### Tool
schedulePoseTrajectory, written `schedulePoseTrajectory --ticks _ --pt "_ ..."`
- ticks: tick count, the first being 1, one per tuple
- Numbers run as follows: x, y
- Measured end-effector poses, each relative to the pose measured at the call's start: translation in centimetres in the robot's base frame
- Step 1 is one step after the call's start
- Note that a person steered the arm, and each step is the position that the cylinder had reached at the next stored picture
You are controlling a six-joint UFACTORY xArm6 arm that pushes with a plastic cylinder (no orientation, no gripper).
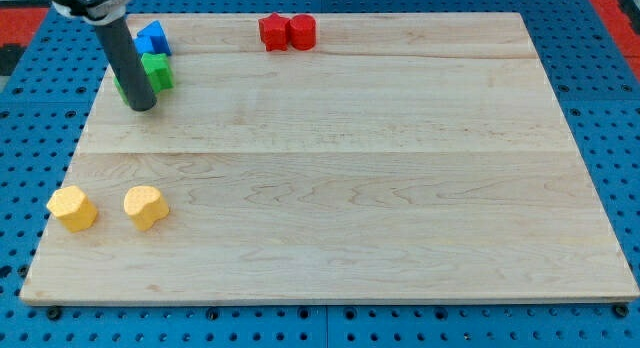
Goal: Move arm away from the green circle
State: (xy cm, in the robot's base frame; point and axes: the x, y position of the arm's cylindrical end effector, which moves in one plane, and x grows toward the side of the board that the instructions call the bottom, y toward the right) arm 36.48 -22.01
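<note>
My rod comes down from the view's top left and my tip [141,107] rests on the wooden board [340,188]. A green block [158,71] sits just to the upper right of the tip, close against the rod. A sliver of a second green block [120,86] shows at the rod's left edge, mostly hidden, so I cannot make out its shape. A blue block [152,36] lies just above the green one, near the board's top edge.
Two red blocks [272,31] [302,31] touch side by side at the board's top middle. Two yellow blocks [72,207] [145,207] lie apart at the lower left. A blue pegboard [600,138] surrounds the board.
</note>
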Motion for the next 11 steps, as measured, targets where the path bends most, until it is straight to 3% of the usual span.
schedulePoseTrajectory --ticks 3,8,9,10,11 --pt "2.6 5.2" --pt "2.6 5.3" --pt "2.6 8.6" --pt "1.0 20.3" --pt "-4.2 30.8"
